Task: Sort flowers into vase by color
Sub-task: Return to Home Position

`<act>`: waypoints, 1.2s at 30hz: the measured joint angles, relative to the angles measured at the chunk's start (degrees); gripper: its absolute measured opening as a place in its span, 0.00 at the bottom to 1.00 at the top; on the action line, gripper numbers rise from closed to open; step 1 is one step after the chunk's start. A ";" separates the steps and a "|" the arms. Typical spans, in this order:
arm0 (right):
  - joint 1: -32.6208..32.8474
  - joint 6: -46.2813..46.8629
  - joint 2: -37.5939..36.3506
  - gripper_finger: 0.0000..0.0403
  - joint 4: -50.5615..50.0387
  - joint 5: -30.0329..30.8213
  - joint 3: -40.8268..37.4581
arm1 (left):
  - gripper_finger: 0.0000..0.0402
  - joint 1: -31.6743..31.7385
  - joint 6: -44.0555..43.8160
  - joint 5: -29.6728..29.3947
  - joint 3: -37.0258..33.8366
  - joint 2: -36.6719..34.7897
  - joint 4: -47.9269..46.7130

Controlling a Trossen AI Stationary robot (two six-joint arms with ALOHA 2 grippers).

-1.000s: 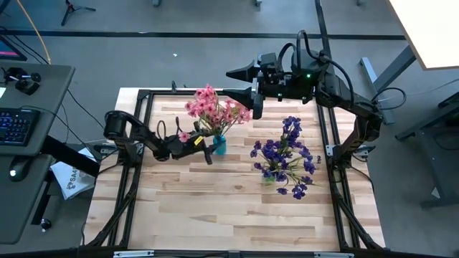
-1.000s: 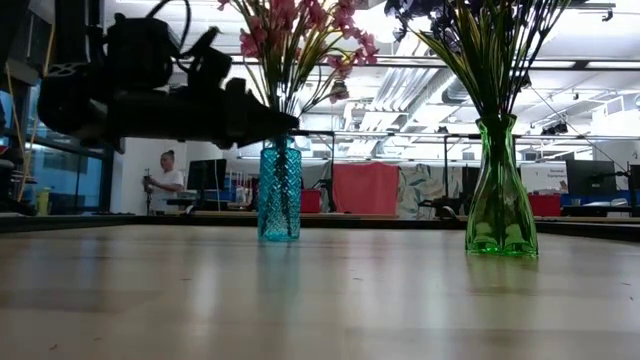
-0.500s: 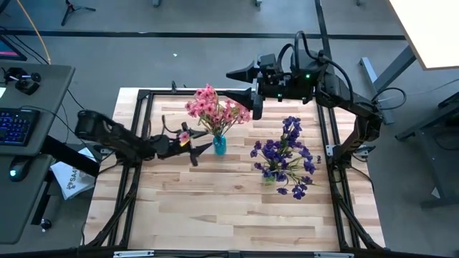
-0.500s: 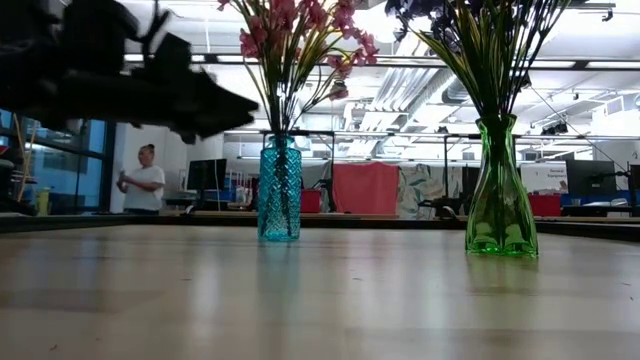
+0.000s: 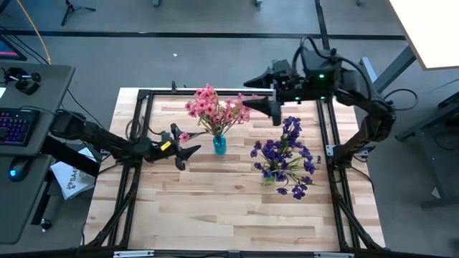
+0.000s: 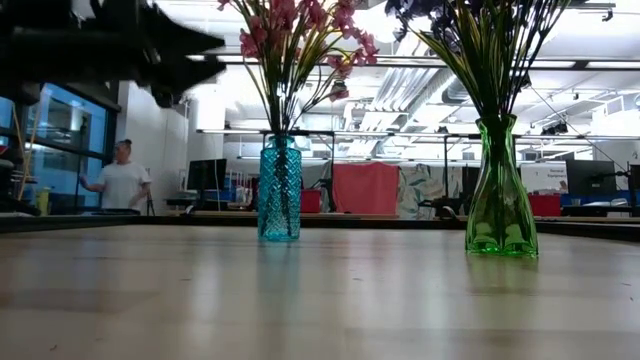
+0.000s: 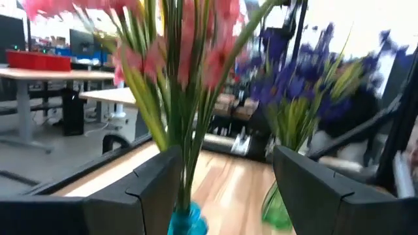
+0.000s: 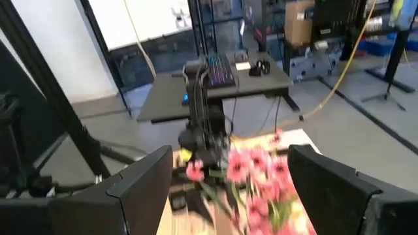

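Note:
The pink flowers [image 5: 215, 107] stand with their stems in a blue vase [image 6: 279, 188], toward the far side of the table. The purple flowers [image 5: 287, 158] stand in a green vase [image 6: 500, 190] to the right of it. My left gripper [image 5: 186, 143] hovers open just left of the blue vase, facing it. In the left wrist view, the pink stems [image 7: 176, 98] show between its spread fingers, with the purple bunch [image 7: 294, 85] behind. My right gripper [image 5: 252, 92] hangs open above the table's far edge, right of the pink blossoms [image 8: 255, 176]. Neither gripper holds anything.
A black frame [image 5: 143, 97] runs around the wooden table top. The near half of the table [image 5: 229, 215] holds no objects. A desk with a keyboard [image 5: 14, 125] stands off the left edge. A person [image 6: 122, 180] moves in the room behind.
My left gripper has drawn back from the blue vase toward the table's left edge and has risen in the low view. My right gripper has shifted a little toward the right edge. Both vases and their flowers have stayed put.

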 joint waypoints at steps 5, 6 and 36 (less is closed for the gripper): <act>-0.03 0.00 -3.36 0.74 -7.38 0.31 0.00 | 0.57 -0.56 -2.79 -0.40 0.00 -5.25 0.01; -0.03 0.03 -3.99 0.74 -8.86 0.31 0.00 | 0.57 -0.55 -3.55 -0.40 0.00 -5.98 0.04; -0.01 15.50 -46.68 0.74 -16.33 11.50 -49.22 | 0.57 -0.52 -0.94 -8.29 6.08 -15.68 0.01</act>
